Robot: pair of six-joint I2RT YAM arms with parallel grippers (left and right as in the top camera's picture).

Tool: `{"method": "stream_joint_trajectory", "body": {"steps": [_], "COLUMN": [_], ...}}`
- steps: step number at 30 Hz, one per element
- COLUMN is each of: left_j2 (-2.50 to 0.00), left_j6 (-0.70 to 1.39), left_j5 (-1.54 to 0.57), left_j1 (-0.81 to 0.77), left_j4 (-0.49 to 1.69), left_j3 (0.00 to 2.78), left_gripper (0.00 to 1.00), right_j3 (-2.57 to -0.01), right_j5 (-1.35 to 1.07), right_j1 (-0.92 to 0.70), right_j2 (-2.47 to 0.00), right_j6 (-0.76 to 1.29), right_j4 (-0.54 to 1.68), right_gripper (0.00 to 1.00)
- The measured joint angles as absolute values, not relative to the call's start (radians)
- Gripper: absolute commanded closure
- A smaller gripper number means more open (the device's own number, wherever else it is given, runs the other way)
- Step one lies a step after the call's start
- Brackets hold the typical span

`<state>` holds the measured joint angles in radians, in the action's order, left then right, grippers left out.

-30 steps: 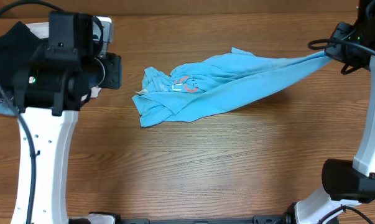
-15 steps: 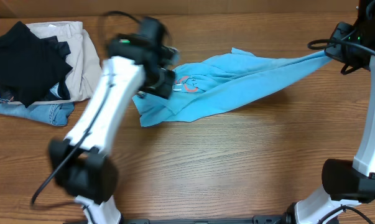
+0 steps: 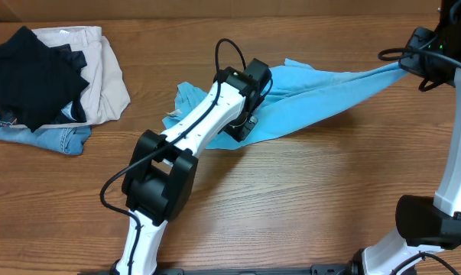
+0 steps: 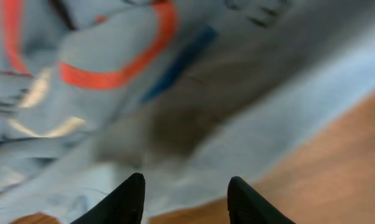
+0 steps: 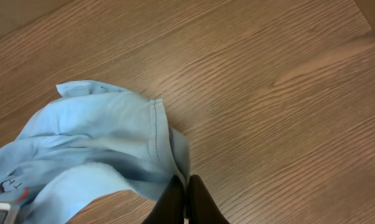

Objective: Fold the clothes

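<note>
The T-shirt [image 3: 314, 99], seen overhead, is bunched on the tabletop [image 3: 291, 206] and drawn from under the left pincer [image 3: 244, 126] to the right pincer [image 3: 407, 67]. At the left wrist, the pincer is held spread and empty just above cloth, so a grasp is judged to be needed next. At the right wrist, the hem is clamped tight, and spreading flat is judged the step in hand

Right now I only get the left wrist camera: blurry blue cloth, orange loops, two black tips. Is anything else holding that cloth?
Observer: Yes. The right gripper is shut on a hemmed edge of the T-shirt, which lies drawn out toward the right end of the table.
Operator: Is that the only clothing there?
Observer: No. A black garment, beige trousers and blue denim lie piled at the left end, apart from the T-shirt.
</note>
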<state>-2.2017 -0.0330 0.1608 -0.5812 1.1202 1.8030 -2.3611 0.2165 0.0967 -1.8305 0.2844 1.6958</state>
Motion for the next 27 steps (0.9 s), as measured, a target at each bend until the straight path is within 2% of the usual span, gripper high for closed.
{"method": "stream_joint_trajectory", "body": {"steps": [6,22,24,27], "left_j2": [-2.211,-2.211,-2.211,-2.211], "left_j6": [-0.028,-0.02,-0.02,-0.009], "left_j5": [0.276,0.228,0.228,0.228], "left_j1": [-0.58,-0.58,-0.58,-0.58], "left_j4": [1.071,1.069,1.056,1.029], "left_j3": [1.802,1.732,1.724,1.719], "left_gripper": [0.55,0.6,0.68,0.92], "right_j3": [-2.361,-2.361,-2.361,-2.361], "right_j5": [0.216,0.216,0.216,0.216], "right_j1": [0.097,0.097,0.097,0.097], "right_j2": [-1.831,-1.831,-1.831,-1.831], "right_j6": [0.284,0.284,0.284,0.284], "right_j4": [1.696,1.695,1.696,1.696], "right_gripper": [0.96,0.96,0.96,0.96]}}
